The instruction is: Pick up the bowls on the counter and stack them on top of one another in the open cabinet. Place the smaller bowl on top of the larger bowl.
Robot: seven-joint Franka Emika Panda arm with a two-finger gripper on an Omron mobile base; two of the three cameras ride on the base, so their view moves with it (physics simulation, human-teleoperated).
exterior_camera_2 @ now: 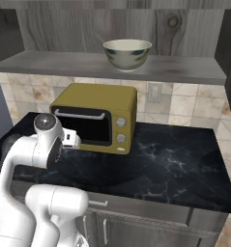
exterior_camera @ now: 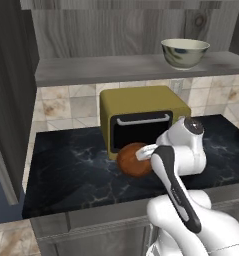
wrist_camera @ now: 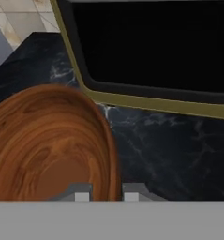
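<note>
The smaller bowl (exterior_camera: pixel 133 161), reddish-brown and wood-grained, hangs tilted just in front of the yellow microwave, low over the black counter (exterior_camera: pixel 71 170). My gripper (exterior_camera: pixel 145 153) is shut on its rim. In the hand view, one tip sits inside the smaller bowl (wrist_camera: pixel 48 145) and one outside, with the gripper (wrist_camera: pixel 106 193) straddling the rim. The larger bowl (exterior_camera: pixel 185 53), glossy cream with grey-green mottling, stands upright on the shelf of the open cabinet (exterior_camera: pixel 106 67). From the right base, the larger bowl (exterior_camera_2: pixel 127 54) is on the shelf (exterior_camera_2: pixel 64 61) above the microwave.
The yellow microwave (exterior_camera: pixel 141 120) stands at the back of the counter, its dark door (wrist_camera: pixel 151 42) close ahead of the hand. A dark cabinet side (exterior_camera: pixel 11 100) rises at the left. The counter (exterior_camera_2: pixel 180 164) stretches to the right of the microwave (exterior_camera_2: pixel 100 113).
</note>
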